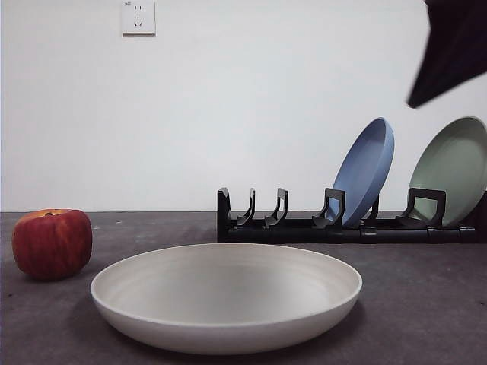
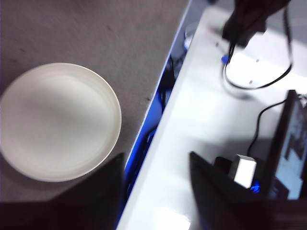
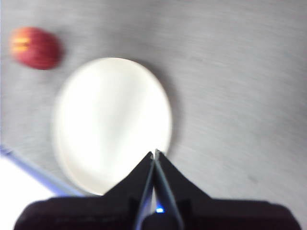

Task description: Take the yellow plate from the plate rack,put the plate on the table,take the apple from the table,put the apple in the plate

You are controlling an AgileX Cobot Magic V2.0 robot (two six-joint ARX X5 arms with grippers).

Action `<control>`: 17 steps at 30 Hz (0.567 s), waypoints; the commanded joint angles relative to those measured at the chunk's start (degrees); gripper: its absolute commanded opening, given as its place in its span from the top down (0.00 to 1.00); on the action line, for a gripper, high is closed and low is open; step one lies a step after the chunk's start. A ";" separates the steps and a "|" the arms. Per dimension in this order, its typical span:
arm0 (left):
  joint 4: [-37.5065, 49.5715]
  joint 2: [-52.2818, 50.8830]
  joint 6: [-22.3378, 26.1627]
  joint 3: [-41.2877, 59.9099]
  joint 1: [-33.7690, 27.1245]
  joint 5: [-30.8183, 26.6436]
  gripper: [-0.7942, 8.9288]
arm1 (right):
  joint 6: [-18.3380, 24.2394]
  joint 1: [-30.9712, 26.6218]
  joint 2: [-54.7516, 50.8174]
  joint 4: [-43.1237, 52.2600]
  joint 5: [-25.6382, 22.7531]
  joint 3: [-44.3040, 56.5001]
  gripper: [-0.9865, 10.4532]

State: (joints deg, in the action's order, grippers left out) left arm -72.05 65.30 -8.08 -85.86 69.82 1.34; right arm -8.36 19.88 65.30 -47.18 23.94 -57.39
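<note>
Cream-coloured and empty, the yellow plate (image 1: 226,295) lies flat on the grey table (image 1: 418,304), in front of the black rack (image 1: 304,224), where a blue plate (image 1: 367,169) and a pale green plate (image 1: 453,169) lean in their slots. The apple (image 1: 52,243) sits on the table just beside the plate, apart from its rim. Both arms hang high: the right tool (image 3: 154,158) is above the plate's edge with its jaws pressed together on nothing, while the left tool (image 2: 156,165) is about half open and empty over the table's edge, with the plate to one side below it. By the look of things the plate step is done and the apple pick is in hand. The next move calls for one tool to travel over the apple, open if it is the right one, drop around the fruit and close.
</note>
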 commanded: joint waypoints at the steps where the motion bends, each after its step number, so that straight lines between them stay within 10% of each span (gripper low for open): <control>1: -2.78 -4.96 -5.38 0.17 -0.04 -2.60 0.92 | -1.55 4.44 0.24 2.43 0.76 -0.22 0.91; 8: -3.48 -13.90 -13.79 0.20 -0.04 -6.40 0.92 | -8.83 21.64 7.98 12.66 0.70 -4.28 0.60; 17: -3.52 -17.14 -14.64 0.22 -0.02 -6.27 0.92 | -6.97 31.36 29.38 8.39 -7.15 -24.24 0.10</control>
State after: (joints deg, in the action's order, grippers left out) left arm -75.81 48.36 -22.15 -85.86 69.82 -4.99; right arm -16.38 51.13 92.20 -38.41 17.61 -79.33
